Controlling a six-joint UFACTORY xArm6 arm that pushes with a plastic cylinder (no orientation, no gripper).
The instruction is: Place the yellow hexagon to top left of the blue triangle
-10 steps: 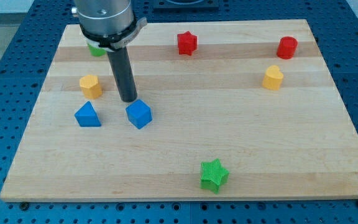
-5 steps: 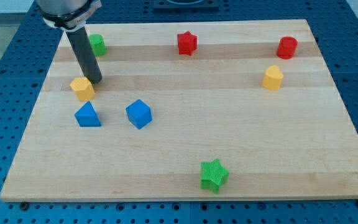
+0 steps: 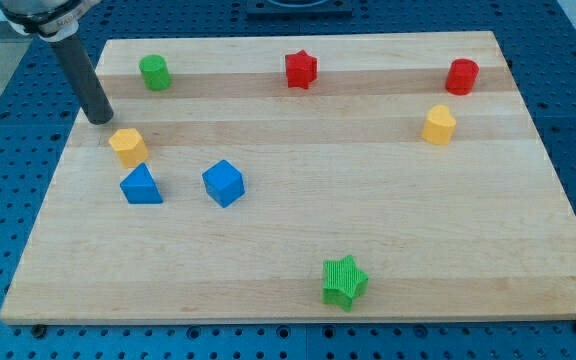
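The yellow hexagon [image 3: 128, 146] lies on the wooden board near the view's left edge. It sits just above and slightly left of the blue triangle [image 3: 141, 185], with a small gap between them. My tip [image 3: 99, 118] rests on the board up and to the left of the yellow hexagon, a short way clear of it. The dark rod rises from the tip toward the view's top left corner.
A blue cube [image 3: 223, 183] lies right of the blue triangle. A green cylinder [image 3: 154, 72], a red star [image 3: 301, 69] and a red cylinder [image 3: 461, 76] sit along the top. A second yellow block [image 3: 439, 125] is at right, a green star [image 3: 344, 281] at bottom.
My tip moved from beside the blue cube leftward across the board to the top left. The yellow hexagon shifted left and down, closer to the blue triangle.
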